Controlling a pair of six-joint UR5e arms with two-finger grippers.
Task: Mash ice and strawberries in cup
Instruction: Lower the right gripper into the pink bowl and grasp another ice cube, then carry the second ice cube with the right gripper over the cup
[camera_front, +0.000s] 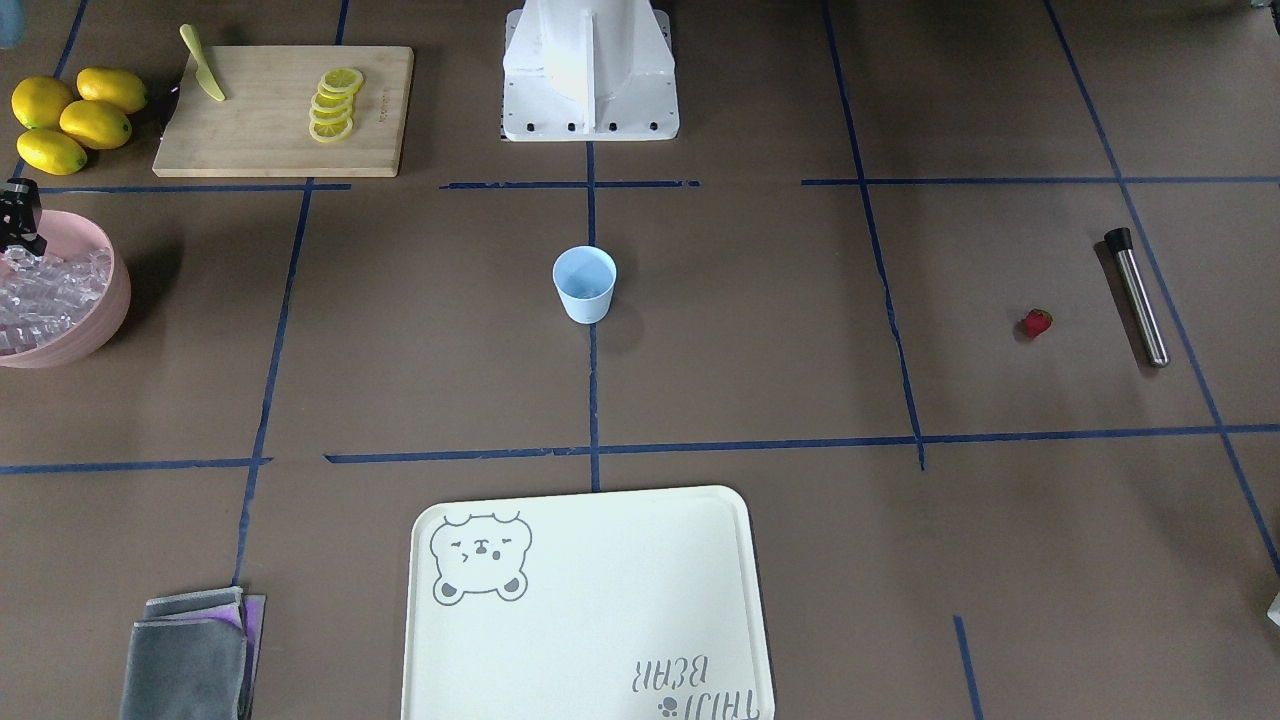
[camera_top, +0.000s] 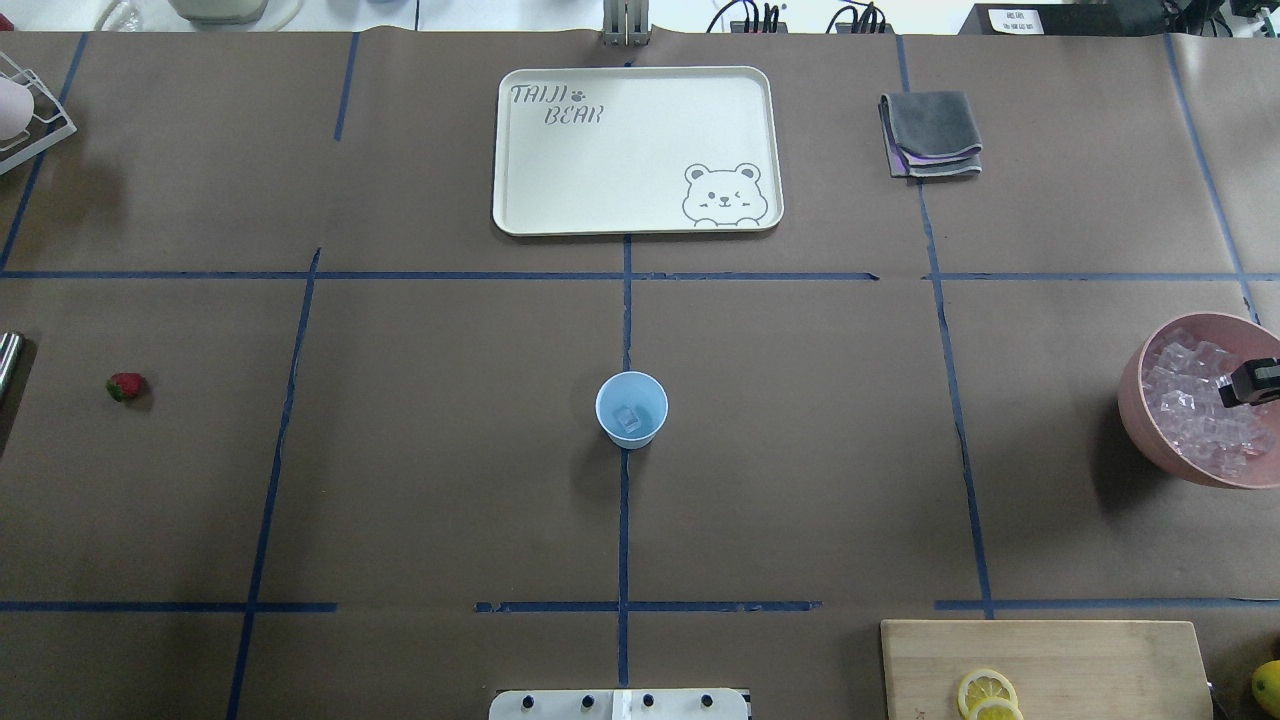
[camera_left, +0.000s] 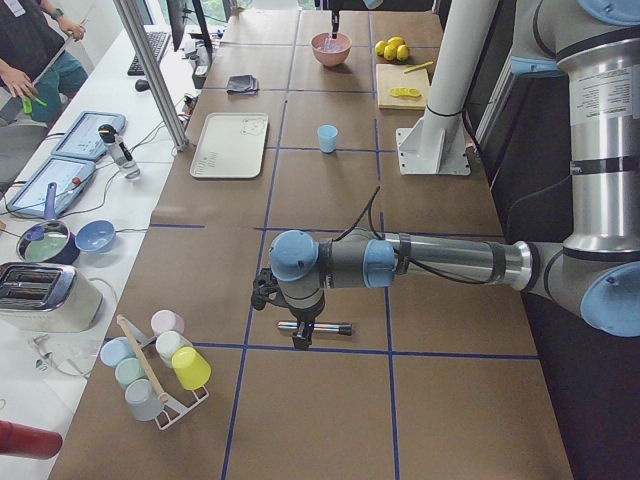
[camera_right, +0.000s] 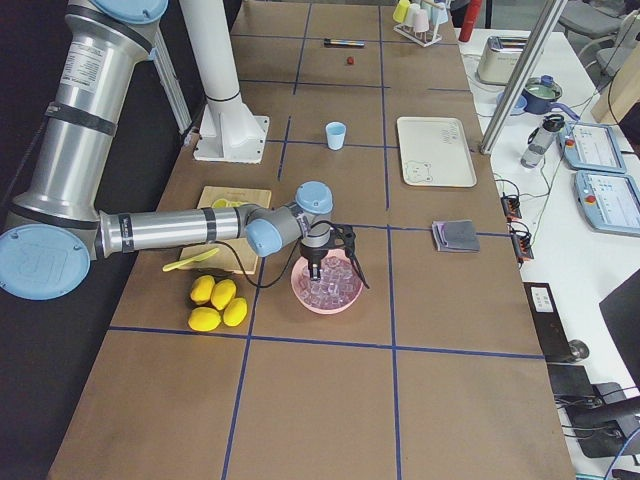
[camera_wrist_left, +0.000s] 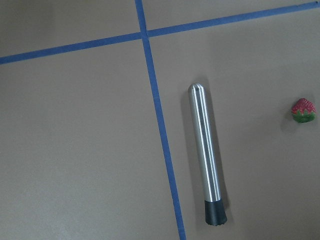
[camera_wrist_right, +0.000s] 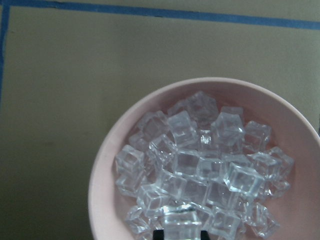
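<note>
Evidently the ice-loading step is in hand. The small light blue plastic cup (camera_top: 631, 410) stands upright at the table's middle with one clear, glassy ice cube (camera_top: 628, 419) in its bottom. The rest of the ice (camera_wrist_right: 200, 165) is heaped in the large round pink bowl (camera_wrist_right: 106, 165), well off to the robot's right.

The right gripper (camera_right: 318, 268) hangs low over that heap. Only a dark sliver of it shows at the wrist view's lower edge, but its jaws are closed on a cube.

The small red strawberry with a green top (camera_top: 125, 386) lies on the table far to the robot's left, well apart from the cup. Near it lies the slim steel muddler with a black end (camera_wrist_left: 206, 155). The left gripper (camera_left: 298, 332) hovers above that muddler, and I cannot tell how its jaws stand.

Next, I judge, the right arm needs to keep its firm pinch on the one slippery cube, with a lift clear of the bowl's rim, and a carry to directly over the cup. The strawberry and the mashing are not yet done.
</note>
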